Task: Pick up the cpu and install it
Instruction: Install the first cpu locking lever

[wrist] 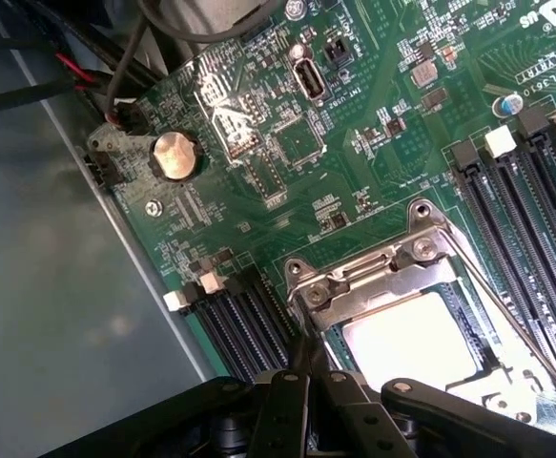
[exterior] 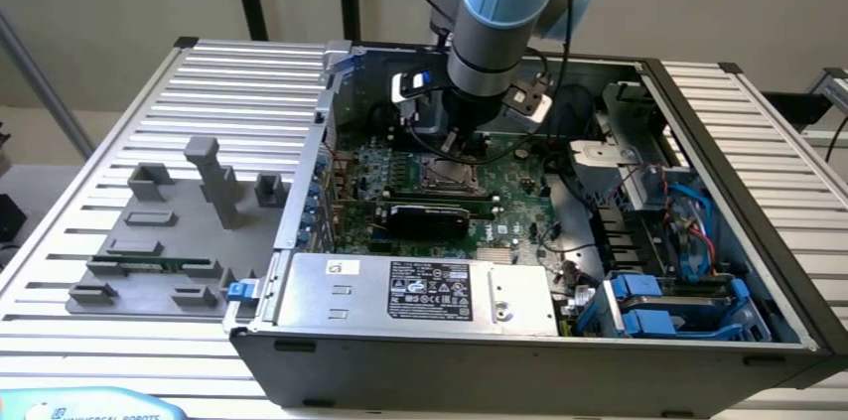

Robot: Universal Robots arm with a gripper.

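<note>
One cpu seated in motherboard socket, silver top up — metal retention frame around it. Jaws directly above; pressed together.

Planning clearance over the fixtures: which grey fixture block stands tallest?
The upright post between two shorter blocks in the back row; it rises well above every other.

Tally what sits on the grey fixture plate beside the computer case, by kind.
Green memory stick: 1
Tall grey fixture post: 1
Shorter grey fixture blocks, e.g.: about 7, some too low to separate surely
Total: about 9
</note>
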